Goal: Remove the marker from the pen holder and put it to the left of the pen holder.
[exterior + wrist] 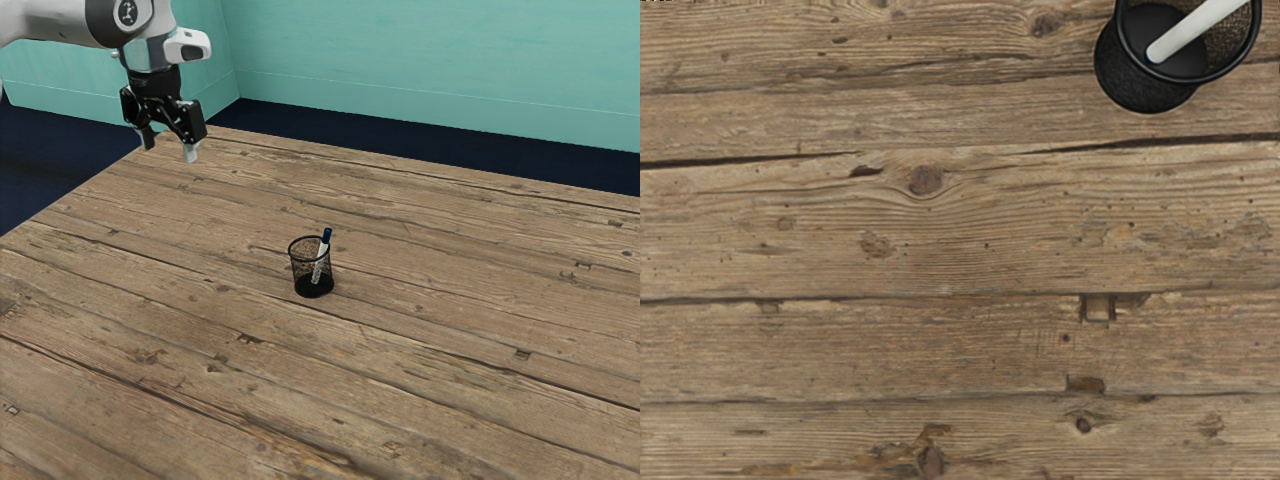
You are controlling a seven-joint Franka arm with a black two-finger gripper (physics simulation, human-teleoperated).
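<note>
Two things matter from where I stand, and the nearer, on the brown wooden table (200,400), is the round black wire-mesh pen holder (302,272), upright. Inside it leans the marker (323,250), a slim white barrel with a dark blue cap (327,234). Its foot rests low in the holder; its long axis slants up to cross the rim, the capped end poking out on the side toward the exterior view's right.

Beyond the holder, toward the exterior view's left and well above it, hangs the black two-finger gripper (169,148) of the only arm (108,22). Its fingers stand apart with nothing between them. So the marker lies down and outward from the hand, and it tips away from the gripper's side of the holder.

The way I judge it, reaching is the step in hand and the lifting is all to come. The hand has to travel out over the holder to the far rim, sink astride the capped end, then draw up along that slant. Coming in short, a fingertip could catch the rim and tip the holder; the bare wood to the holder's left comes after.
</note>
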